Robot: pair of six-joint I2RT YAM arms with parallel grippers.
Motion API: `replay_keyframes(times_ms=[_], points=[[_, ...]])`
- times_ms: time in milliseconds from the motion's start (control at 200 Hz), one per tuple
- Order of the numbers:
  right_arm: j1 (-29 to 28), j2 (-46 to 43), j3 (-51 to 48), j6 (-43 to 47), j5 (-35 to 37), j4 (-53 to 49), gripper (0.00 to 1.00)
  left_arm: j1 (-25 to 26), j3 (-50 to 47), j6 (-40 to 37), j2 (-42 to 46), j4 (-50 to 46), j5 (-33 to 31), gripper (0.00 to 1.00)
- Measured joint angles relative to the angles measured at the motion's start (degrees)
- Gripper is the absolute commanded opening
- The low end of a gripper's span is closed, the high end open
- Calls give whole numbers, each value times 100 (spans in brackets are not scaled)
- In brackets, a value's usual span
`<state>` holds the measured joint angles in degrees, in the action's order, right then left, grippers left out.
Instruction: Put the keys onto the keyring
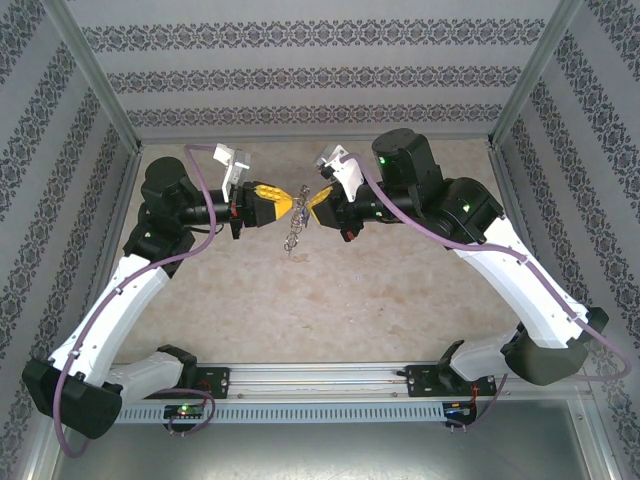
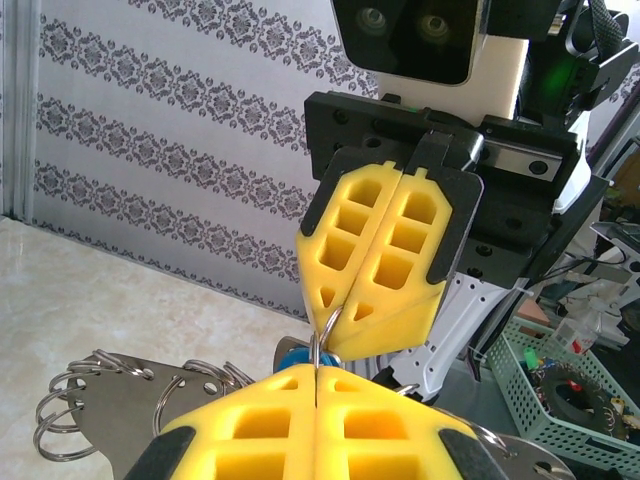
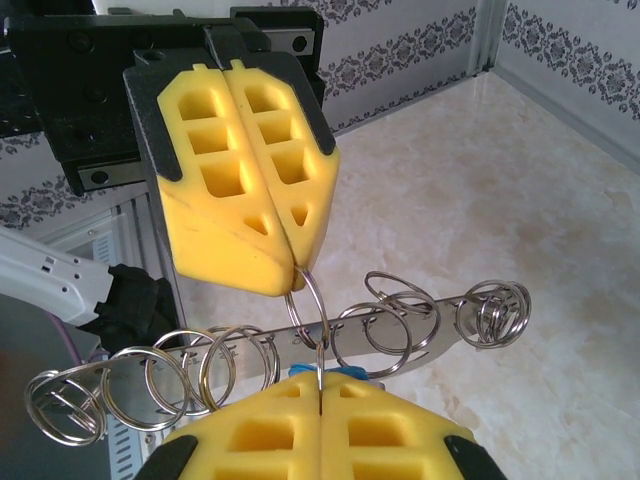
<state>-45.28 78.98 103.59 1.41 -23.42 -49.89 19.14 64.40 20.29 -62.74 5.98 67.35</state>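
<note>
Both sets of fingers are closed tight and meet tip to tip in mid-air. The left fingers (image 3: 200,245) pinch the top of one wire loop of the keyring (image 3: 440,305). My right fingers (image 2: 395,325) are shut on a thin metal edge at their seam. I cannot tell whether that edge is the same loop's wire or the key's shaft.

The worktop (image 1: 350,290) lies below, and the keyring hangs clear of it between the two arms, dangling under the tips in the top view.

The key (image 3: 328,372) shows as a sliver of blue head right at the fingertips, touching or just beside the pinched loop. Its shaft is hidden.

I judge the job to be mid-threading. Key and loop have been brought together, but nothing shows the key riding on the wire. What is left is to work it fully round the loop and then let go.

Counting: two arms, one keyring strip, one blue key. The strip carries at least seven wire loops, but they overlap too much for an exact number.
</note>
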Motion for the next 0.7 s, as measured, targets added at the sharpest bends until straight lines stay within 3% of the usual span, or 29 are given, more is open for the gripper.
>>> replay_keyframes(times_ms=[704], points=[[0, 52, -31, -125, 17, 7, 0, 0, -9, 42, -2, 52, -4, 0]])
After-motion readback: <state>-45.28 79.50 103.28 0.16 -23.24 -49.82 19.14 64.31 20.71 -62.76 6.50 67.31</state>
